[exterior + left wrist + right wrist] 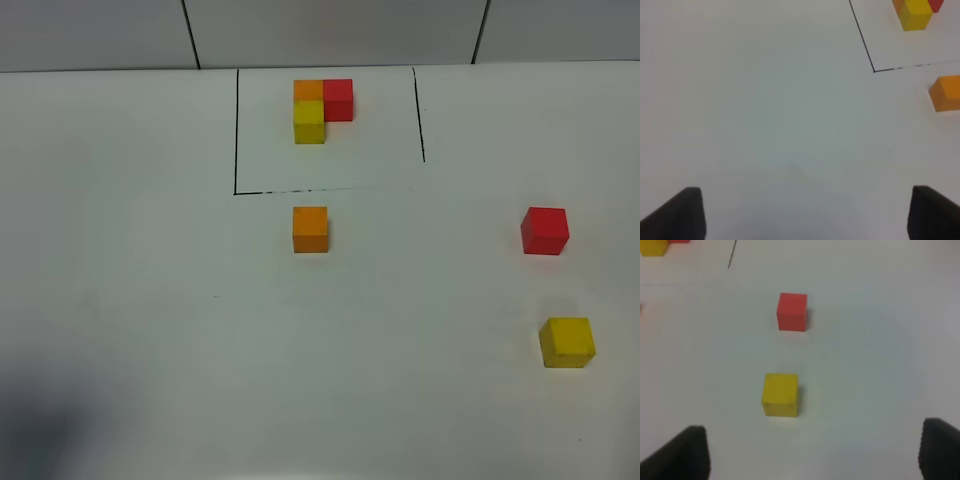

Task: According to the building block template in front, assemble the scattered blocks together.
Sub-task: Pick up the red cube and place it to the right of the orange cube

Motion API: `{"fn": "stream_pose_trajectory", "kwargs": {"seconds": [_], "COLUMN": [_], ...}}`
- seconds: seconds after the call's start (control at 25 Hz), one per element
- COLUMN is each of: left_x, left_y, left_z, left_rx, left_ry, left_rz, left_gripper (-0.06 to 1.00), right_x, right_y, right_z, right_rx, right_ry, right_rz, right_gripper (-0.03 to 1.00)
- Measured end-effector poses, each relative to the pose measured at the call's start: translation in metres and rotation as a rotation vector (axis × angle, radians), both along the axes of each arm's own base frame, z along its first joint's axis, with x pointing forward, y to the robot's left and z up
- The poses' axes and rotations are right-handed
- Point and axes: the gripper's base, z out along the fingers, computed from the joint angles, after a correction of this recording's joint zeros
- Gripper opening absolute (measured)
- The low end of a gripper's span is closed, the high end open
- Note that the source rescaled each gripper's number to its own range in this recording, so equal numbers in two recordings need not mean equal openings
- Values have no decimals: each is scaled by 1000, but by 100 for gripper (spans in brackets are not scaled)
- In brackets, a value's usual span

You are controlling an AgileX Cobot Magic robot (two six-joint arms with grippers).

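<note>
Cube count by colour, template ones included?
Orange: 2, template orange cube and loose orange cube
Red: 2, template red cube and loose red cube
Yellow: 2, template yellow cube and loose yellow cube
Total: 6 cubes

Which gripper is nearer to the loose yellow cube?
Right. The loose yellow cube lies just ahead of the right gripper; the left gripper hangs nearer the loose orange cube, that yellow one outside its view.

You see the template (pixel 322 108) inside its drawn frame (pixel 237 130); orange cube (pixel 310 229) just outside it, red cube (pixel 545 230) and yellow cube (pixel 567 342) off right.
</note>
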Motion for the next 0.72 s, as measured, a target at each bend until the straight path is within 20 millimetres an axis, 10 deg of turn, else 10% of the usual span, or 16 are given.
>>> {"fn": "stream_pose_trajectory", "kwargs": {"seconds": [0.72], "left_x": [-74], "left_y": [1], "left_z": [-46], "left_rx": [-62], "left_ry": [-59], "left_rz": [-115], "left_gripper": [87], "right_x": [0], "right_y": [0], "right_z": [0], "right_rx": [0], "right_ry": [0], "right_rz": [0], "right_gripper": [78]}}
